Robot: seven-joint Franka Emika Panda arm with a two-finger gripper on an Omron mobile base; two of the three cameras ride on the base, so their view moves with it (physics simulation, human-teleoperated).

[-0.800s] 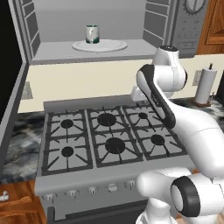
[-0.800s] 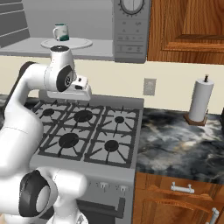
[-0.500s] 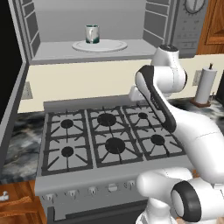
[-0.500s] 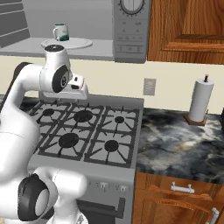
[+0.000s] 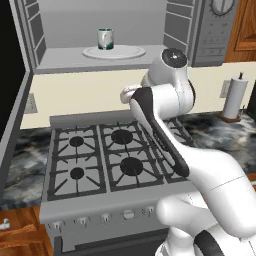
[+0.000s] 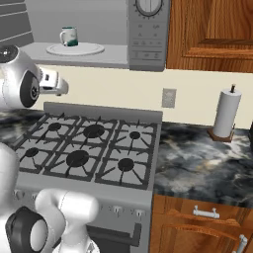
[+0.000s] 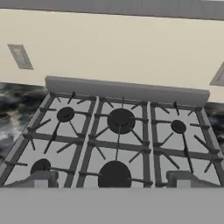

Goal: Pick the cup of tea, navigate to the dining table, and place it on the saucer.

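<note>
Right, the cup of tea (image 5: 105, 38) sits up in the open microwave (image 5: 100, 30), a small white cylinder with dark teal bands at rim and base, upright on the round white turntable plate (image 5: 114, 52). From the right base view the cup of tea (image 6: 68, 36) shows its little side handle, turned to the left of that picture.

Below it lies the stove (image 5: 115, 155) — a flat grey steel top with dark round burners under angular cast grates, and a row of small knobs along its front edge. The hand view looks down at a slant over those grates (image 7: 118, 135), with a raised grey back rail behind them and the smooth cream wall above.

The white arm (image 5: 165, 100), glossy and rounded with dark joints, arches over the stove's right side, reaching up close to the microwave shelf. The gripper (image 7: 111, 178) shows as two small grey fingertips at the bottom of the hand view, set wide apart with nothing between them — it's spread and empty.

Either side of the stove runs a dark, cloudy marbled counter (image 6: 207, 158). On its right stands a white paper towel roll (image 6: 226, 114) on a brown base, with warm wood cabinets (image 6: 212, 29) above.
</note>
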